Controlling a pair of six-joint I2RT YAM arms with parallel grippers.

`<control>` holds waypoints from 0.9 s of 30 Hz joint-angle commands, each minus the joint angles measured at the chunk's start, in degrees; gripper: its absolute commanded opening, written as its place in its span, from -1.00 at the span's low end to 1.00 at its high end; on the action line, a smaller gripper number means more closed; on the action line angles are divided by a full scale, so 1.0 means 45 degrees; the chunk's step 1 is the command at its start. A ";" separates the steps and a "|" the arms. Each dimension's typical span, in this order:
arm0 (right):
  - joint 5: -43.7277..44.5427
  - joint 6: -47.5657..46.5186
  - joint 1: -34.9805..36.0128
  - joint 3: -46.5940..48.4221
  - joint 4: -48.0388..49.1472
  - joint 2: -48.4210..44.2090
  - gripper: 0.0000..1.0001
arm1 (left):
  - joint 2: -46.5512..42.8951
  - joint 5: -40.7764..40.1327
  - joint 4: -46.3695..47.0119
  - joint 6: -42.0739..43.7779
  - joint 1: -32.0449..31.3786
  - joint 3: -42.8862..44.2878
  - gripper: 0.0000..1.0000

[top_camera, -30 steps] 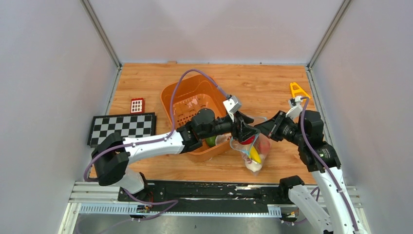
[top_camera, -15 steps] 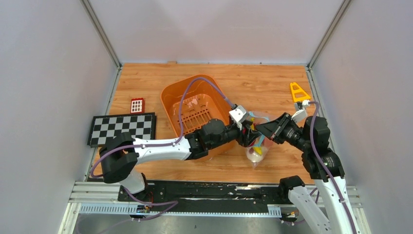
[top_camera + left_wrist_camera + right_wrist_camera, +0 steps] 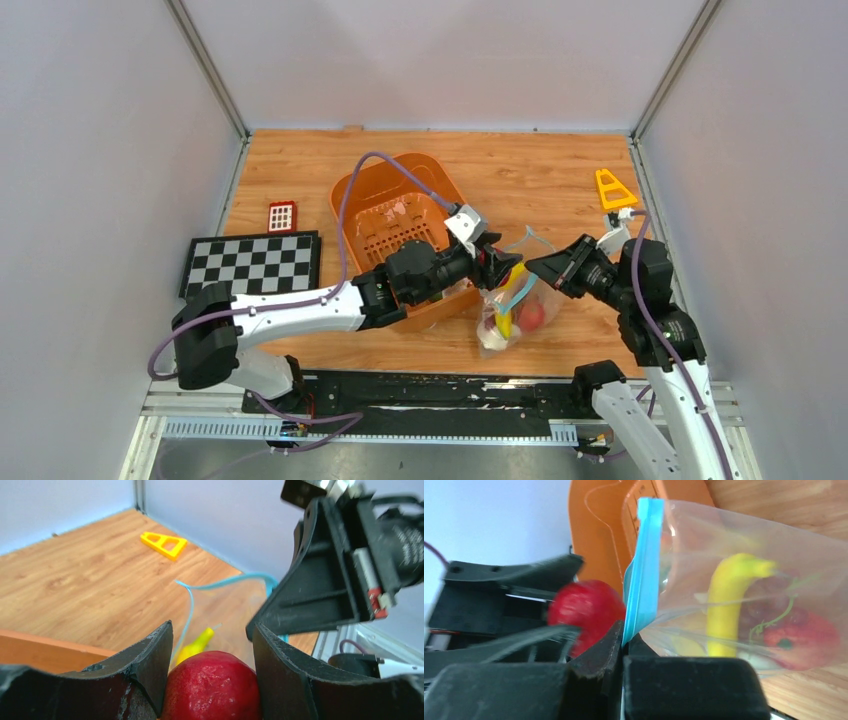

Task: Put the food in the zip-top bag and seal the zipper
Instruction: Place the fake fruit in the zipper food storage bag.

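Observation:
My left gripper is shut on a red round fruit, held between both fingers right at the mouth of the zip-top bag. My right gripper is shut on the teal zipper and holds the clear bag up by that edge. Inside the bag are a yellow banana, another red fruit and a white piece. In the right wrist view the held red fruit sits just left of the zipper strip.
The orange slotted basket stands behind and under my left arm. A checkerboard and a small red grid block lie at the left. A yellow triangle lies at the far right by the wall.
My left gripper went right toward the bag, then drew back a little left, still gripping the red fruit. The bag swung left and hangs more spread out. My right gripper barely moved.

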 commanded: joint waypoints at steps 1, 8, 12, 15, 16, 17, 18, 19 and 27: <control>-0.0098 -0.1289 0.0073 0.1021 -0.0951 0.0394 -1.00 | -0.0327 -0.0368 0.0801 0.0404 0.0118 0.0528 -0.22; -0.1166 -0.1287 0.0076 0.1137 -0.1238 0.0385 -1.00 | 0.0595 0.1201 0.1884 -0.0455 0.0107 0.0878 -0.22; -0.1243 -0.0914 0.0066 0.0880 -0.1154 0.0226 -1.00 | 0.1100 0.1125 0.3090 -0.1171 0.0115 0.0306 -0.23; -0.1066 -0.0559 0.0076 0.0624 -0.1015 -0.0024 -1.00 | 0.1351 0.0683 0.4062 -0.1621 0.0114 -0.0227 -0.26; -0.1013 -0.0439 0.0066 0.0574 -0.0943 -0.0146 -1.00 | 0.1402 0.0464 0.4369 -0.1719 0.0101 -0.0432 -0.26; -0.0987 -0.0225 0.0075 0.0514 -0.0869 -0.0217 -1.00 | 0.1462 0.0236 0.4701 -0.1793 0.0099 -0.0619 -0.26; -0.1008 -0.0056 0.0076 0.0443 -0.0744 -0.0274 -1.00 | 0.1528 0.0000 0.4981 -0.1851 0.0084 -0.0759 -0.25; -0.1103 0.0146 0.0078 0.0366 -0.0556 -0.0335 -1.00 | 0.1599 -0.0173 0.5194 -0.1895 0.0095 -0.0870 -0.25; -0.2131 0.1731 0.0075 -0.0563 0.1294 -0.0573 -1.00 | 0.2053 -0.0405 0.5899 -0.2153 -0.0056 -0.1078 -0.06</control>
